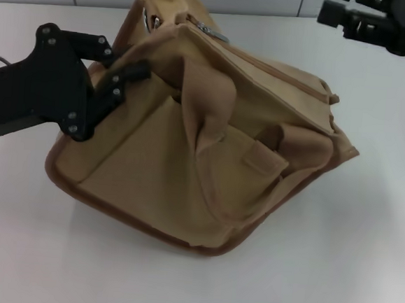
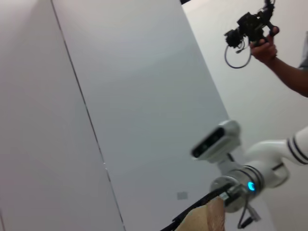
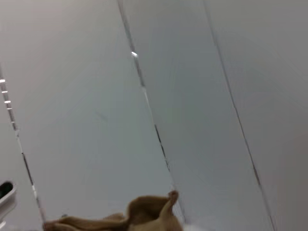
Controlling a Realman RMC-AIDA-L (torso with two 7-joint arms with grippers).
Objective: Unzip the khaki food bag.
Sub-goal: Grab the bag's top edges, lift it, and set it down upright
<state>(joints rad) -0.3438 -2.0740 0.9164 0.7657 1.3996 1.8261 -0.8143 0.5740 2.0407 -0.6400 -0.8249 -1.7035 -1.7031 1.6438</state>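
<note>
Khaki food bag (image 1: 209, 159) lying tipped on the white table (image 1: 362, 262), brown-trimmed bottom edge toward the camera, front pocket flap facing up. Silver zipper pull (image 1: 212, 31) up at the far top of the bag, beyond and to the right of the left gripper (image 1: 121, 75). Zipper line running from that pull along the top edge toward the bag's right corner.

Left gripper pressed against the bag's left end, black fingers (image 1: 128, 72) pinched onto a fold of tan canvas near the top seam. Clenched on the bag's fabric, as far as the head view shows. One webbing handle (image 1: 210, 103) flopped over the front just to the right of that gripper, a second loop (image 1: 301, 142) farther right.

Right gripper (image 1: 346, 19) held up at the far right corner of the head view, well apart from the bag and not touching it; cannot tell whether its fingers are apart or together.

In the left wrist view, only a tan corner of the bag at the frame edge, plus a white arm joint (image 2: 260, 173) with a blue light, and a person's hand (image 2: 264, 45) holding a black device. In the right wrist view, a bit of tan fabric against pale wall panels.
</note>
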